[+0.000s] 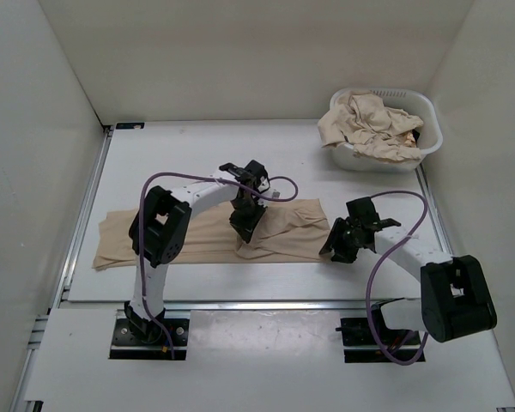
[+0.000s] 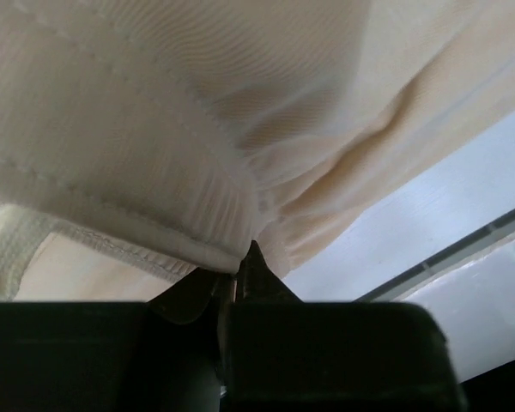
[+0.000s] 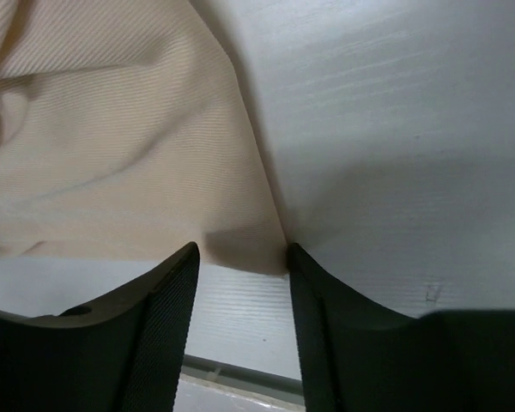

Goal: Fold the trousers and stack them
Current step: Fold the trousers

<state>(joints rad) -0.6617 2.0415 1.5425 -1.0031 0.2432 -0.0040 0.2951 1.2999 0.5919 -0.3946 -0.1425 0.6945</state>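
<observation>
Trousers (image 1: 287,232): one pair lies lengthwise across the middle of the counter (image 1: 197,163), running from centre left to centre right of the overhead frame. A heap (image 1: 369,124) of like pairs sits in the basket (image 1: 435,137) at upper right, well apart.

Left jaws: fully shut on a pinch of the trousers (image 2: 154,129) near the middle of the lower edge. In the left wrist frame a stitched hem and gathered cloth bunch directly above the tips, so the grip appears to take more than one layer.

Right jaws: partly open, holding nothing. Both fingers (image 3: 167,326) are set down at the right end of the trousers (image 3: 112,129), with the cloth's lower corner lying between them and bare counter to the right.

Assessment: the two grips sit on the same long edge, which suits lifting that edge for a fold. The fold itself is already begun. The right corner is thin and flat; a closure there could miss it.
</observation>
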